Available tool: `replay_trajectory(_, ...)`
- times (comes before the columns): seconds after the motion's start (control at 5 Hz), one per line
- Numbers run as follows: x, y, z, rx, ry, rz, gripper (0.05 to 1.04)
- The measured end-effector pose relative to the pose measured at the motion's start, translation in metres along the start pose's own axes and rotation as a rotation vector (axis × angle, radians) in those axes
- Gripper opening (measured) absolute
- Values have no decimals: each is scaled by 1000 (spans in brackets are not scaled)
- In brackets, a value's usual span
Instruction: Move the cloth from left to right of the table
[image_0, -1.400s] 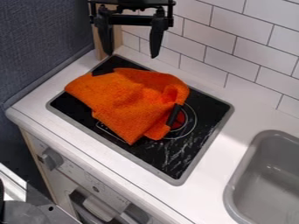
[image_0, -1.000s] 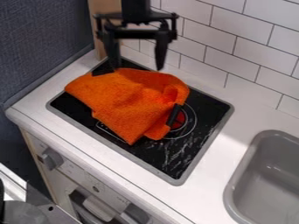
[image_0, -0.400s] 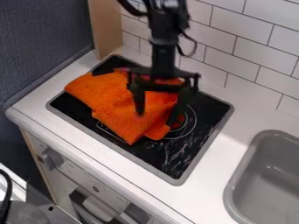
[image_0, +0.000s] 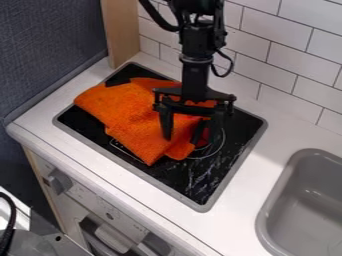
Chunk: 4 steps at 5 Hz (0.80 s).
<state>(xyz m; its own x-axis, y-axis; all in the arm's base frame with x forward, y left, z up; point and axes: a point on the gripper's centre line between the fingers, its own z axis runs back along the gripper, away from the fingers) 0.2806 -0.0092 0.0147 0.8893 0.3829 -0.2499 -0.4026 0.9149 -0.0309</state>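
Note:
My gripper (image_0: 190, 136) hangs over the right part of the orange cloth, its two fingers apart and pointing down. The left finger is in front of the cloth; the right one is by the cloth's right edge, over the dark stove top. The orange cloth (image_0: 131, 116) lies crumpled on the left and middle of the black stove top (image_0: 200, 177). Part of its upper right side is hidden behind the gripper. Whether the fingertips touch the cloth, I cannot tell.
A grey sink (image_0: 308, 200) is set into the white counter (image_0: 257, 160) at the right. White wall tiles (image_0: 267, 55) run along the back, and a wooden post (image_0: 121, 31) stands at the back left. Oven knobs (image_0: 60, 182) line the front below the counter.
From above the back of the stove, my gripper has come down and to the right, over the cloth's right part. Its fingers have stayed apart, and the cloth has not visibly moved.

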Motion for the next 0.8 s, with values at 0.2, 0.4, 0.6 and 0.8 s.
replay_trajectory(0.2, 1, -6, -13, -6, 25, -21, 999)
replay_trajectory(0.4, 2, -8, -18, 4, 30, -24, 999)
replay_trajectory(0.6, 10, -10, -28, 11, 33, -31, 952)
replay_trajectory(0.8, 13, -11, -32, 9, 22, -39, 765)
